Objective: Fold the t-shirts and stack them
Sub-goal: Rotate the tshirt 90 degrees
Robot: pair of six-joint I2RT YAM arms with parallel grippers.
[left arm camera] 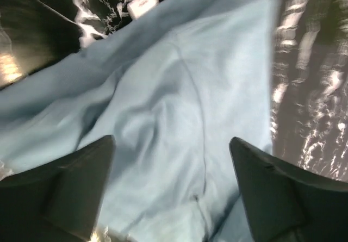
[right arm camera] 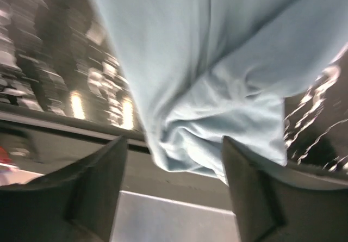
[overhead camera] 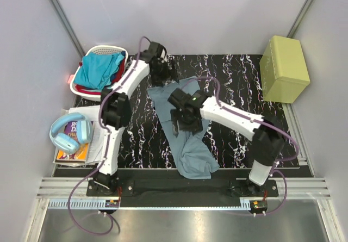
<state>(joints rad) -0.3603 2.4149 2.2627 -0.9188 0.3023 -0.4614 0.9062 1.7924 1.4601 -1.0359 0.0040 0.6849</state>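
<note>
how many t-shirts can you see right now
3. A grey-blue t-shirt lies crumpled on the black mat; a turquoise t-shirt fills the white basket, with a red t-shirt peeking out beside it. More may be hidden in the basket.

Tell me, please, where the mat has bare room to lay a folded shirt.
Bare mat lies between the grey-blue t-shirt and the left arm, and far right, between the right arm and the yellow box. Crowded: the left edge, with basket, headphones and books.
</note>
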